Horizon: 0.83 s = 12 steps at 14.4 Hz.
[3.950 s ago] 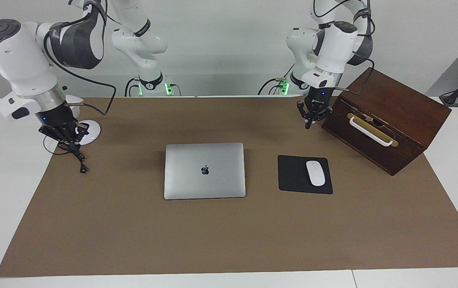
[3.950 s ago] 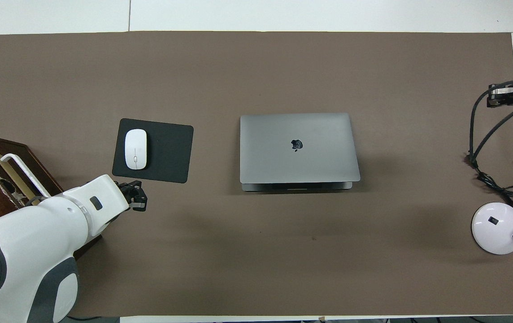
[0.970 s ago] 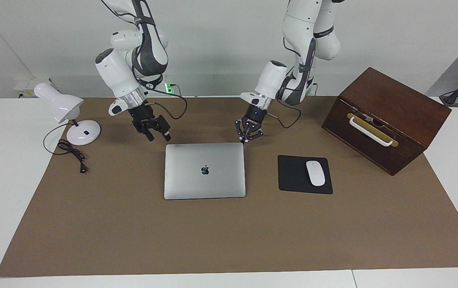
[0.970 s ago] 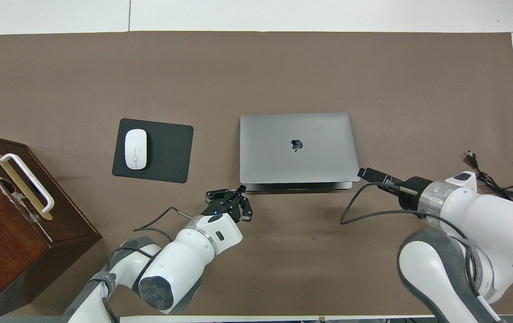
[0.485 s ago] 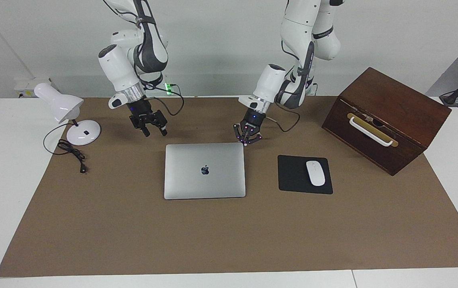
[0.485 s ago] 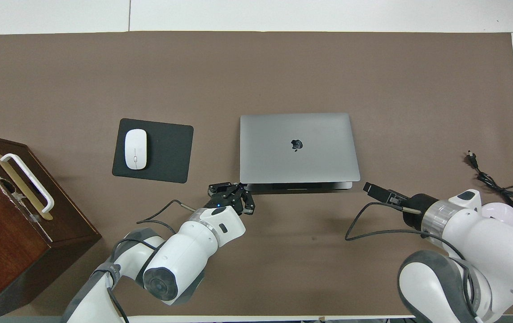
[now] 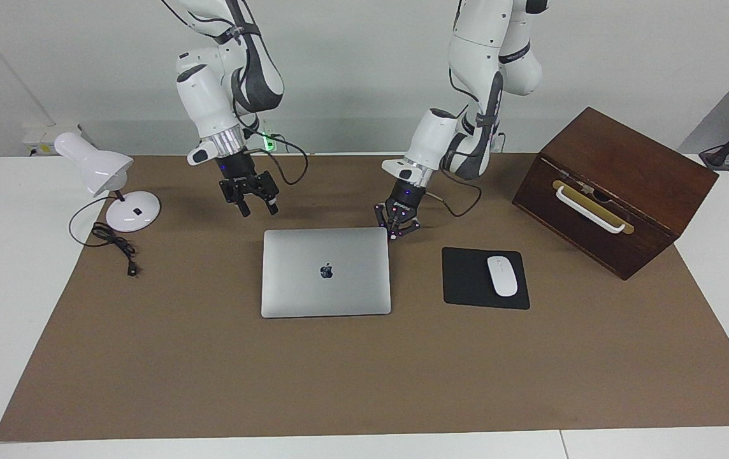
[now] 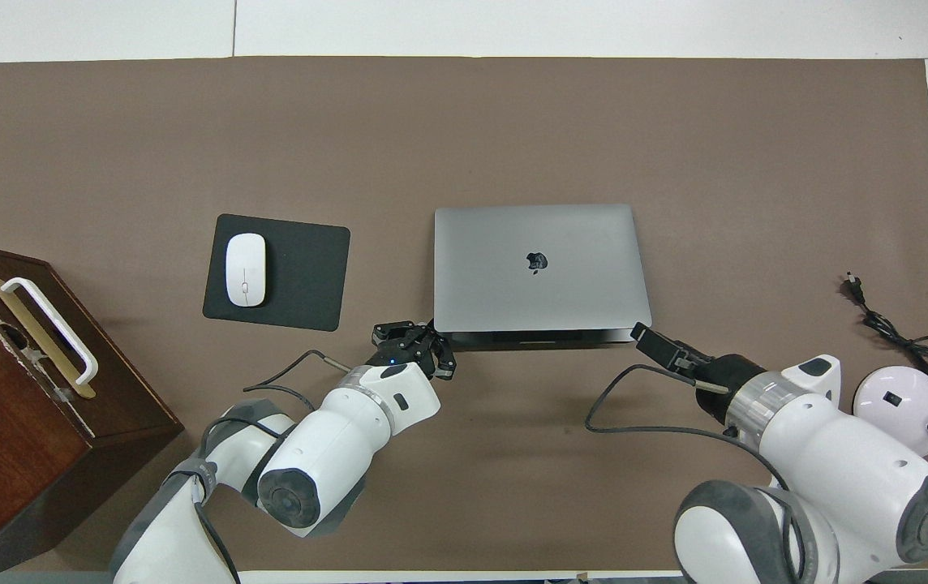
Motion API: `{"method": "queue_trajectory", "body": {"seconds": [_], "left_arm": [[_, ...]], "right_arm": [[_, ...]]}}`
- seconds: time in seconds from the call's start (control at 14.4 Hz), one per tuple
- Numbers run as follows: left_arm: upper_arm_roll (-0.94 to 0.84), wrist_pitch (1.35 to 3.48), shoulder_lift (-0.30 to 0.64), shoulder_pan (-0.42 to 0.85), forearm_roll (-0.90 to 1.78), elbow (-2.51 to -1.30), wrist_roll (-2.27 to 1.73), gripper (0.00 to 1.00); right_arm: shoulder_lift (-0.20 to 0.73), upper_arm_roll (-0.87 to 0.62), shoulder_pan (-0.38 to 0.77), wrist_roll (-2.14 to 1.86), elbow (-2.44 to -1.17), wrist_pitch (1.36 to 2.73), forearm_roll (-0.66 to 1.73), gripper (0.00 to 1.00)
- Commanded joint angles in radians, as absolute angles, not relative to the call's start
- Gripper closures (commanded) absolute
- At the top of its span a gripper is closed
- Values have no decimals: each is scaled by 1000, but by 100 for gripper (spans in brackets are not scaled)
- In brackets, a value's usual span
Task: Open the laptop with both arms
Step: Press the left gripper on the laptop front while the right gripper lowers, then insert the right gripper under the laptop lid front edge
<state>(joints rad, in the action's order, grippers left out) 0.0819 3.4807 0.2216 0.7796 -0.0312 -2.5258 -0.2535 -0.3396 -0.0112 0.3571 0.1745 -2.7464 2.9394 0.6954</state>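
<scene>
The silver-grey laptop lies closed on the brown mat, apple logo up; it also shows in the overhead view. My left gripper is low at the laptop's corner nearest the robots, toward the left arm's end, with its fingers spread and nothing between them; the overhead view shows it just off that corner. My right gripper is open and empty, raised over the mat close to the laptop's other near corner.
A black mouse pad with a white mouse lies beside the laptop toward the left arm's end. A dark wooden box stands past it. A white desk lamp and its cord sit at the right arm's end.
Both arms came in from the table's ends to the laptop's near edge. In the last half second the right gripper moved closer to the laptop and the left gripper lowered at its corner.
</scene>
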Motion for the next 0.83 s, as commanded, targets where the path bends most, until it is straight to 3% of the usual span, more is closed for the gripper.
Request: {"method": "queue_trajectory", "body": {"seconds": [0.0,0.35,0.76], "left_arm": [[81,3502,268,772,-61,-2488,-253,100],[81,3504,293,778,-61,-2470,-253,100],[81,3504,316,785,-63,-2459,-250,100]], "right_arm": [[-315,-18,434,210,-2750,3005,749,0],[-249,-20,558,271,-2746,3088,770,0],[-210,-21,561,284,-2717,3089,772,0]]}}
